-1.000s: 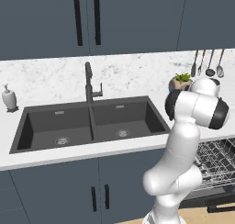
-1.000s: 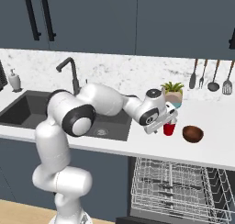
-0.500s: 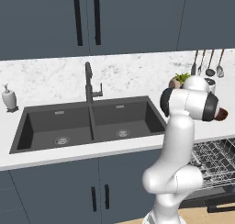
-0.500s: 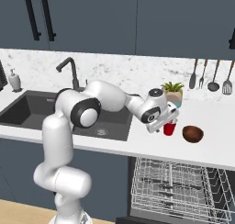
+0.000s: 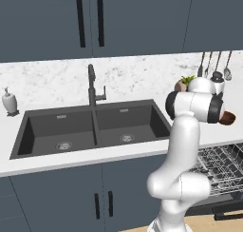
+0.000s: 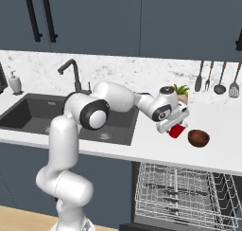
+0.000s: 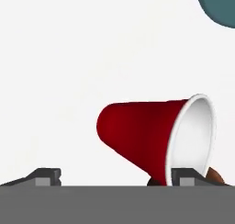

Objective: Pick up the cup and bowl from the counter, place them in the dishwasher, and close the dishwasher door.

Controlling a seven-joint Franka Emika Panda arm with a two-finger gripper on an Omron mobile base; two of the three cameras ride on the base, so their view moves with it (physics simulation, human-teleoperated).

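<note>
White, faintly veined stone makes up the counter (image 6: 142,152), with a dark double sink (image 5: 92,126) set into it, a black faucet (image 5: 92,86) behind the sink and a white soap dispenser (image 5: 9,102) at the far left. Dark blue-grey cabinets (image 5: 95,19) with black bar handles hang above. From the left base view the arm's own elbow covers most of the working spot: only the right edge of the bowl (image 6: 198,138) peeks out past the dark joint, and the potted plant (image 6: 180,90) shows as a few green leaves over the white link. Utensils (image 6: 217,78) hang on the wall to the right, some cut off by the frame edge. Below the counter the dishwasher (image 6: 184,197) stands with its wire rack visible; its door is mostly cut off at the bottom of both base views. From the right base view the gripper (image 6: 174,126) hangs over the cup (image 6: 177,130), which lies on its side on the counter just left of the bowl, partly masked by the hand. The hand view shows the jaws spread wide, with the right fingertip at the cup's open mouth; whether either pad touches the cup I cannot tell.
</note>
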